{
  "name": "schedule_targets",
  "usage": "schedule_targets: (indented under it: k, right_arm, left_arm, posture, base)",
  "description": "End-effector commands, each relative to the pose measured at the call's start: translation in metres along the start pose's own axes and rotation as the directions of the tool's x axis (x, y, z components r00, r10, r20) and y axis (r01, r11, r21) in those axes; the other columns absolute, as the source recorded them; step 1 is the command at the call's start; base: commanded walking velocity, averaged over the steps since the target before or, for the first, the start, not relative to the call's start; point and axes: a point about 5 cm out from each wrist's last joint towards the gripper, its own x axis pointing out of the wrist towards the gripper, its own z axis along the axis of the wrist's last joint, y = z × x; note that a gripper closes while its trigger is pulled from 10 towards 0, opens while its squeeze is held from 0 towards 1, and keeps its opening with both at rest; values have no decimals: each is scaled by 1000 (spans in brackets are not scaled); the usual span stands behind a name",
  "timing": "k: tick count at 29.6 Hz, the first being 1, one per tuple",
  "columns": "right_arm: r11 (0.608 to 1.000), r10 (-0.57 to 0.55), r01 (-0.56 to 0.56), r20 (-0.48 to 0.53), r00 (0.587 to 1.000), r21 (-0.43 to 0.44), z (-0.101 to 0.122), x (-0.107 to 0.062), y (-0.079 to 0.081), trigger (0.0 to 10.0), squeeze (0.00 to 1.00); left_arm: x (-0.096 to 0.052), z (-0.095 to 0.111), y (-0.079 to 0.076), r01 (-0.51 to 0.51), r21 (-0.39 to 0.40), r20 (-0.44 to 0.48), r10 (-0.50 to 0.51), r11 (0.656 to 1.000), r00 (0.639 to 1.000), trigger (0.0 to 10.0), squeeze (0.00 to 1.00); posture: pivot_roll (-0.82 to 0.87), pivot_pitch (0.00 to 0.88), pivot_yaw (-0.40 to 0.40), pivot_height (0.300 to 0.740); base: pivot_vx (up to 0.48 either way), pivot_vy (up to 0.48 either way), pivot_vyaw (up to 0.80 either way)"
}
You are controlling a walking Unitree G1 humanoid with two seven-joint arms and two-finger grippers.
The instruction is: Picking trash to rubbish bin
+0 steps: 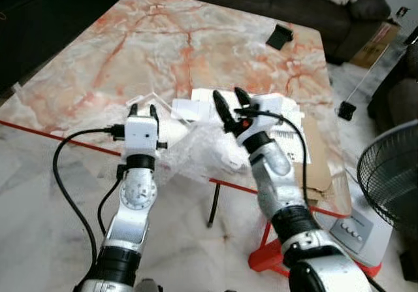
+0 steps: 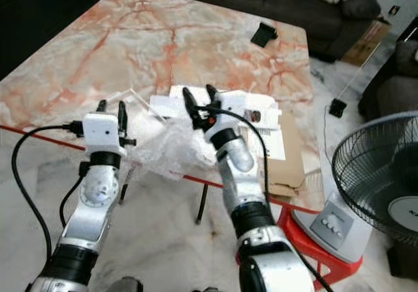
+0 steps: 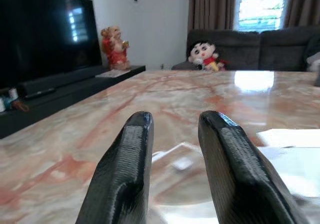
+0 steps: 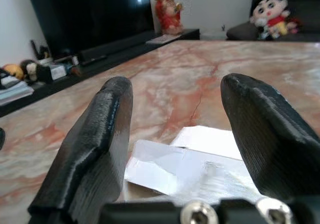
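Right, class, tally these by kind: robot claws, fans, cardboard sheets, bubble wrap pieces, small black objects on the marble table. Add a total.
Claws: 2 (left claw, right claw)
Fan: 1
Cardboard sheet: 1
Bubble wrap: 1
Small black object: 1
Total: 6

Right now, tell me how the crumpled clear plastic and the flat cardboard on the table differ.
The crumpled clear plastic is see-through and bunched up at the near table edge between both grippers; the flat cardboard is brown, opaque and lies flat to the right of the right gripper. Both rest on the marble table.
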Motion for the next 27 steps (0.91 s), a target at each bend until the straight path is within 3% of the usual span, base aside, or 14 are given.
schedule_targets:
  k: [1,22,27]
  right_arm:
    - [1000,3,-3,2,1000,8,0,1,2,10000,0]
    - [1000,4,-4,-8,1000,10,-1,0,1,10000,0]
    - [1000,-7,7,-8,1000,17,-3,0,2,10000,0]
  left_arm:
    - [0,2,-1,-2,-9,2,2,1000,1000,10000,0]
    - [-1,2,-2,-7,-7,0,7,1000,1000,10000,0]
    - [-4,0,0,-1,6,-17,1,1000,1000,10000,0]
  posture:
    - [97,192,-172,740]
    - [99,189,-167,740]
    - [114,186,-140,740]
  base:
    - [322,0,0]
    - [316,0,0]
    - [0,0,0]
